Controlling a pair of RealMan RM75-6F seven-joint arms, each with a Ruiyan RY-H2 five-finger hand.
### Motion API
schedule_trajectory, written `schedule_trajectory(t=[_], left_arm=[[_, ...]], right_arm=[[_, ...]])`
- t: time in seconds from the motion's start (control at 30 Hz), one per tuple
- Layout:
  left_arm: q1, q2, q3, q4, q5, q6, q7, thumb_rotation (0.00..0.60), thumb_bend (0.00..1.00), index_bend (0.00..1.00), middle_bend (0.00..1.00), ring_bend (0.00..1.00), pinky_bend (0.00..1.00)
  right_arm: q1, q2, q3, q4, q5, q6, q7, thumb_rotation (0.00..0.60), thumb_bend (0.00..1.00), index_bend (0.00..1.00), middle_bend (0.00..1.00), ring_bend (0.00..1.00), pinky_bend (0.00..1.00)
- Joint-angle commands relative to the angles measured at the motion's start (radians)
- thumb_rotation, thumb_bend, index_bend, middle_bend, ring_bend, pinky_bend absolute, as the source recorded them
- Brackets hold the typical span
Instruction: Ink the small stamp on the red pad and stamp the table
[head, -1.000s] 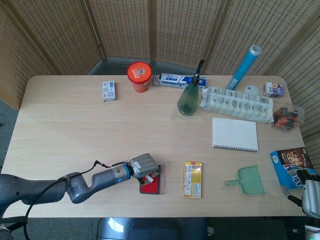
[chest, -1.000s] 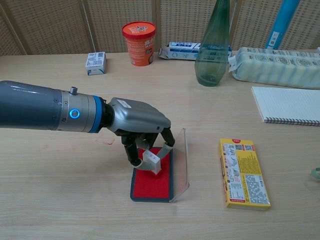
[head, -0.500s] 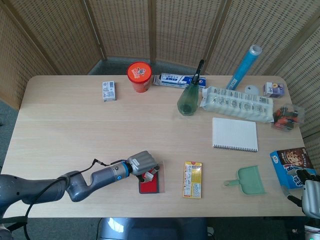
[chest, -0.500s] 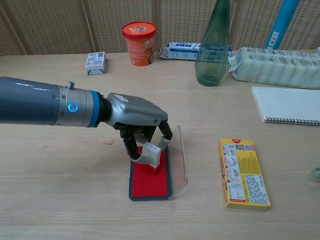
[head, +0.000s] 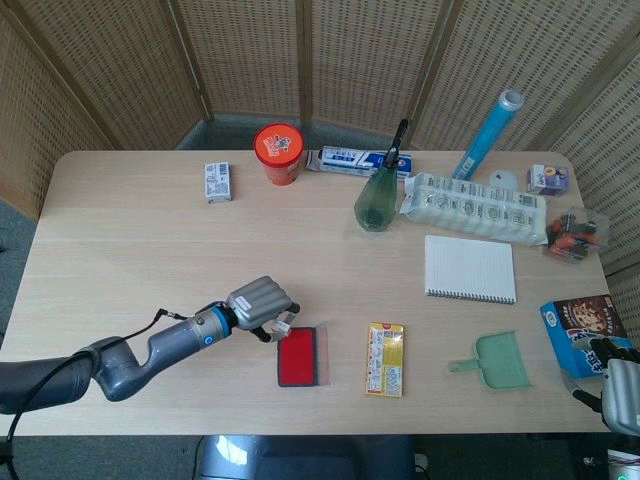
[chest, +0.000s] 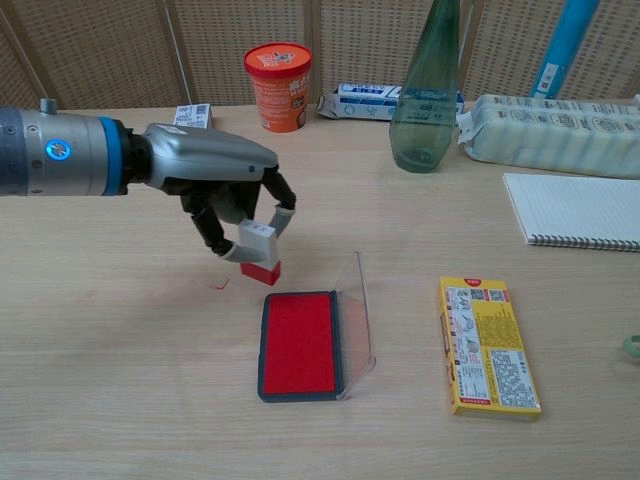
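Note:
My left hand (chest: 215, 185) (head: 258, 305) pinches the small white stamp (chest: 259, 252) (head: 281, 324), whose red inked base points down. It hangs in the air just above the table, up and to the left of the red ink pad (chest: 298, 344) (head: 297, 355). The pad lies open with its clear lid (chest: 358, 315) standing up on its right side. A faint red mark (chest: 219, 285) shows on the table left of the stamp. My right hand (head: 620, 388) sits at the table's far right edge, in the head view only; how its fingers lie is unclear.
A yellow box (chest: 488, 345) lies right of the pad. At the back stand an orange cup (chest: 279, 86), a green bottle (chest: 425, 85), a small white box (chest: 191, 126) and a long white packet (chest: 560, 132). A notebook (chest: 580, 210) and green dustpan (head: 500, 360) lie to the right.
My left hand has lifted the stamp off the red pad and carried it up and to the left. The pad now lies fully uncovered. The right hand has not moved.

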Motion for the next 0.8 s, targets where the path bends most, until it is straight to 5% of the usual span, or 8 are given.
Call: schedule_trajectory(t=[0.03,0.8], left_arm=[[0.023,0.014,0.015,0.024,-0.019,0.006,-0.014,0.571,0.36,0.64,1.0,1.0,0.93],[0.128,-0.073,0.053,0.302,-0.05,-0.003,-0.124,0.562,0.34,0.64,1.0,1.0,0.93]], right_arm=[[0.003,-0.003,0.0,0.003,0.001,-0.005,0.001,0.592,0.26,0.44,0.44,0.47,0.37],[0.03,-0.027,0.004,0.013,0.009,-0.043,-0.021,0.59,0.26,0.44,0.44,0.47,0.37]])
